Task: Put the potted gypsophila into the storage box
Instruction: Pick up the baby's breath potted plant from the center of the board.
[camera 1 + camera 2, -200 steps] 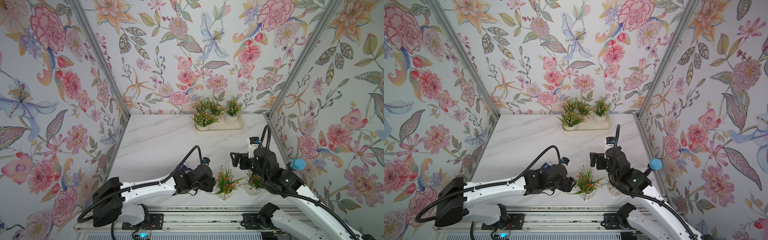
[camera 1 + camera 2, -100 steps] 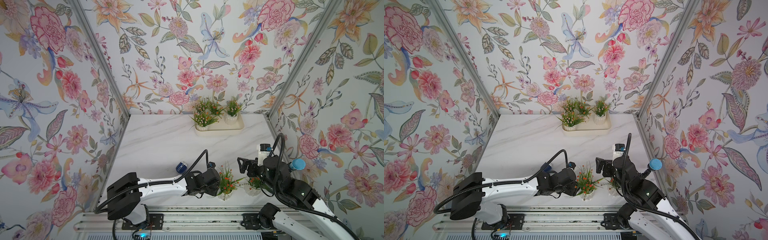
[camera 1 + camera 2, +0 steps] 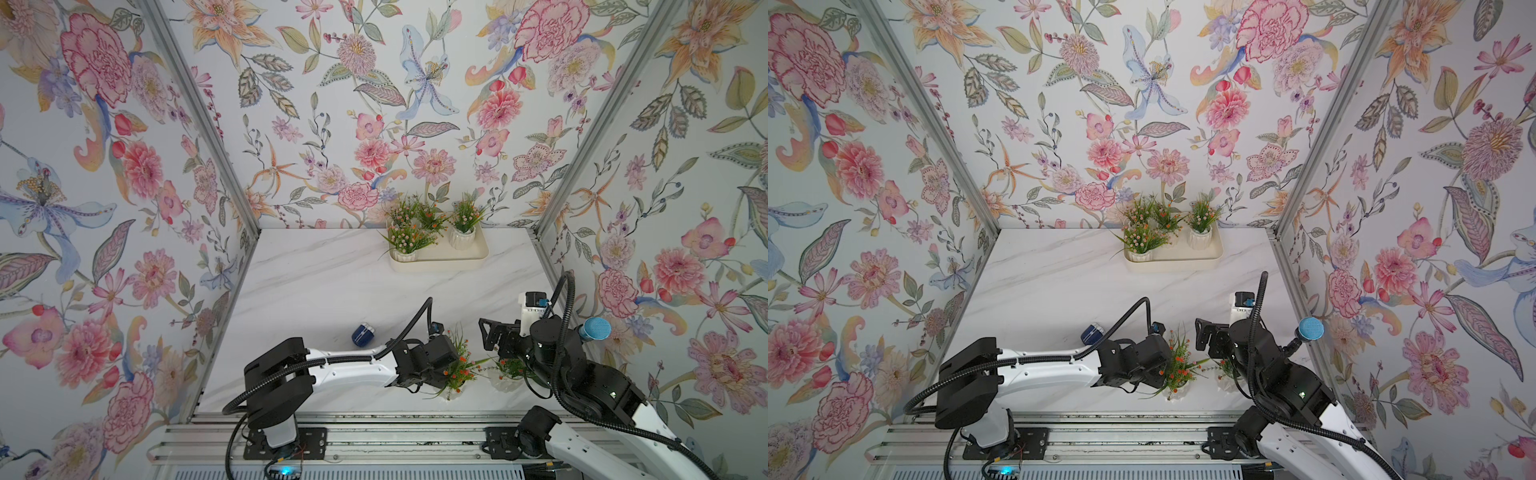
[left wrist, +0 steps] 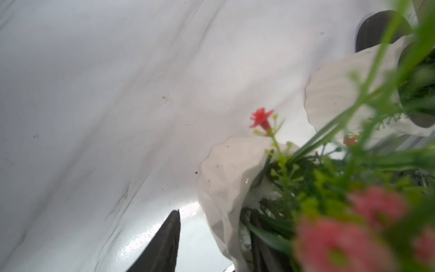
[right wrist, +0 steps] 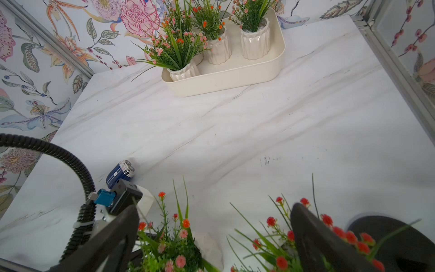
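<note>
Four plants [image 3: 409, 239] are already sitting in the storage box [image 3: 478, 261] at the far side of the tabletop [image 3: 324, 282]; two are waiting at its near edge. The left arm [image 3: 353, 370] is lying low, stretched sideways. Its left fingers [image 4: 164, 245] are straddling the pink-and-orange pot [image 4: 223, 188] wall, partly apart with a gap showing, probably to pinch the rim rather than the sprigs. The right arm [image 3: 582, 374] is folded, with the right fingers [image 5: 313, 237] hanging wide above the red-flowered pot [image 3: 505, 380].
</note>
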Controlling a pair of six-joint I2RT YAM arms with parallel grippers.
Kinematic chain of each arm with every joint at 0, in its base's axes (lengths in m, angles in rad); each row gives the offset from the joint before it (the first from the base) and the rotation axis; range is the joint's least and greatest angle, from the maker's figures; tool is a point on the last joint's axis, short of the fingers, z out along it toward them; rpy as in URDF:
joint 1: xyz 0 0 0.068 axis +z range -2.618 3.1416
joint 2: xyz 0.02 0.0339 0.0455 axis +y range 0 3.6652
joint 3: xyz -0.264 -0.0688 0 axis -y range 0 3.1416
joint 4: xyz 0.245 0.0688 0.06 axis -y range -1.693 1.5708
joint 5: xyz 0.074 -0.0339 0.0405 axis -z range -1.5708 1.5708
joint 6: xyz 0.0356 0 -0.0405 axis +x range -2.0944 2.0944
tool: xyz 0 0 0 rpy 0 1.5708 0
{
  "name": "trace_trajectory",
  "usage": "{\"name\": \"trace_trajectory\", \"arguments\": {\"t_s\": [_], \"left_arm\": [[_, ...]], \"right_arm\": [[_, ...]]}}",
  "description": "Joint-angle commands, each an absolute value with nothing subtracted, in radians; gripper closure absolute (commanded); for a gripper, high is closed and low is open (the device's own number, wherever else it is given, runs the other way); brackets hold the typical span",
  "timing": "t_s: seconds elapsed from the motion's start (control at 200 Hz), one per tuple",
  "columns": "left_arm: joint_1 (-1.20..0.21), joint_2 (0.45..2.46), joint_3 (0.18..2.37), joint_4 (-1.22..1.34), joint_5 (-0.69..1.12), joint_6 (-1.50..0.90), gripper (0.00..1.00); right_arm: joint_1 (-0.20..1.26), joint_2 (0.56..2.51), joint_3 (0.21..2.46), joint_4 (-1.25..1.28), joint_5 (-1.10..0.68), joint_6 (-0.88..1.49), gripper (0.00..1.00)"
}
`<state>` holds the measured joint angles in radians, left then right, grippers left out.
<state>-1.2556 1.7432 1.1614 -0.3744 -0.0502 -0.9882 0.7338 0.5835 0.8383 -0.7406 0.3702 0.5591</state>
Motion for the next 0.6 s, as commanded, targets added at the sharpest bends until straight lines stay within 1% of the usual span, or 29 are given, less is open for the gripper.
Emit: {"name": "trace_trajectory", "arguments": {"t_s": [0.0, 0.15, 0.295, 0.51, 0.59], "left_arm": [[-1.286, 1.808, 1.261, -0.524, -0.137, -0.951, 0.55], [-1.303, 1.865, 1.337, -0.590, -0.164, -0.924, 0.67], [-1.304, 1.857, 1.330, -0.565, -0.164, -0.928, 0.73], [-1.304, 1.834, 1.334, -0.534, -0.168, -0.918, 0.75], [-1.303, 1.823, 1.336, -0.522, -0.167, -0.913, 0.73]], "right_arm": [[0.740, 0.572, 0.849, -0.778, 0.406, 0.578, 0.00], [0.740, 0.566, 0.855, -0.786, 0.423, 0.577, 0.00], [0.740, 0.569, 0.857, -0.787, 0.432, 0.568, 0.00], [0.740, 0.596, 0.862, -0.787, 0.431, 0.551, 0.00], [0.741, 0.603, 0.864, -0.786, 0.434, 0.547, 0.00]]}}
